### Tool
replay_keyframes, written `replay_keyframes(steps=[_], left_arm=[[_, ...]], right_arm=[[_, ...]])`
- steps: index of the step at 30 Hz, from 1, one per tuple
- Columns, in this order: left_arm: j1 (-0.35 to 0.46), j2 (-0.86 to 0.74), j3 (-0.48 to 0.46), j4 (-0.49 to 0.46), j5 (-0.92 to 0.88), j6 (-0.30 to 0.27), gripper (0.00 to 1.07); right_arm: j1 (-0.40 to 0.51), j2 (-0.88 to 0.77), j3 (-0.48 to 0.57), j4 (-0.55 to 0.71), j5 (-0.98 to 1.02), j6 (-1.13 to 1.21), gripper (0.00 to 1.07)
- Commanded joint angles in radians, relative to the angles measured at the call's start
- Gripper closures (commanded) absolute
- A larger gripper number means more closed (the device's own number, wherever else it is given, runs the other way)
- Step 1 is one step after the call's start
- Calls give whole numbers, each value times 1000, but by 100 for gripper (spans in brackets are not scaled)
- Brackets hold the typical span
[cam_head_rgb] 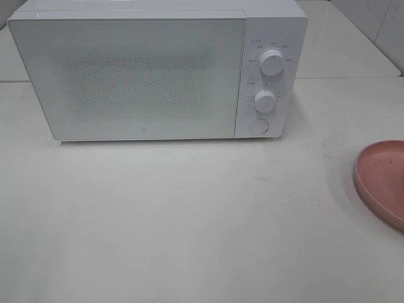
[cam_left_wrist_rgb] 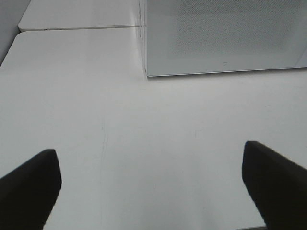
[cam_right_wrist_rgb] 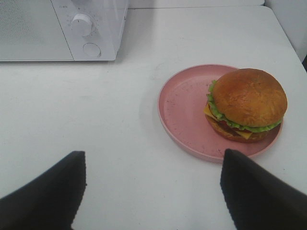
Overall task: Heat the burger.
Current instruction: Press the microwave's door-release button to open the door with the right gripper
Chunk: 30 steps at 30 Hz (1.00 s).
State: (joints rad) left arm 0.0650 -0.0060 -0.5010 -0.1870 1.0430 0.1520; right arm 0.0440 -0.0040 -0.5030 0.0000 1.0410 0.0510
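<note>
A big white box-shaped microwave (cam_head_rgb: 126, 76) stands at the far side of a flat white table (cam_head_rgb: 189, 221). Its wide see-through door (cam_head_rgb: 126, 79) is shut. On the right side of the microwave's front are two round white knobs, one upper knob (cam_head_rgb: 271, 62) and one lower knob (cam_head_rgb: 265, 101). Under them is a round white button (cam_head_rgb: 259, 126).

A round pink speckled plate (cam_head_rgb: 382, 180) lies on the table to the right of the microwave and nearer than it. In the high view only its left part shows, cut off by the edge of the picture.

The small round burger (cam_right_wrist_rgb: 247, 103) sits on this plate (cam_right_wrist_rgb: 184, 108). It has a brown shiny bun on top, green lettuce, yellow cheese and a dark patty. It sits on the side of the plate that is farther from the microwave. The other side of the plate is bare.

The left gripper (cam_left_wrist_rgb: 153, 187) is wide open. Its two black fingers (cam_left_wrist_rgb: 29, 187) are far apart and hold nothing. It hangs over the bare table, near the left corner of the microwave (cam_left_wrist_rgb: 220, 38).

The right gripper (cam_right_wrist_rgb: 153, 187) is open too. Its black fingers (cam_right_wrist_rgb: 48, 191) hold nothing. The plate and the burger lie just past it, and the fingers do not touch the burger.
</note>
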Motion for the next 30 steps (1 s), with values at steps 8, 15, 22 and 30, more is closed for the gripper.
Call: replay_keyframes(steps=[8, 15, 22, 30], left_arm=[[-5, -24, 3, -1, -4, 0, 11], [-5, -24, 3, -1, -4, 0, 11], [-5, -24, 3, -1, -4, 0, 11], [-5, -24, 3, -1, -4, 0, 11]], right_arm=[[3, -26, -1, 6, -6, 2, 35], [3, -26, -1, 6, -6, 2, 35], [3, -26, -1, 6, -6, 2, 35], [3, 15, -35, 11, -20, 6, 35]])
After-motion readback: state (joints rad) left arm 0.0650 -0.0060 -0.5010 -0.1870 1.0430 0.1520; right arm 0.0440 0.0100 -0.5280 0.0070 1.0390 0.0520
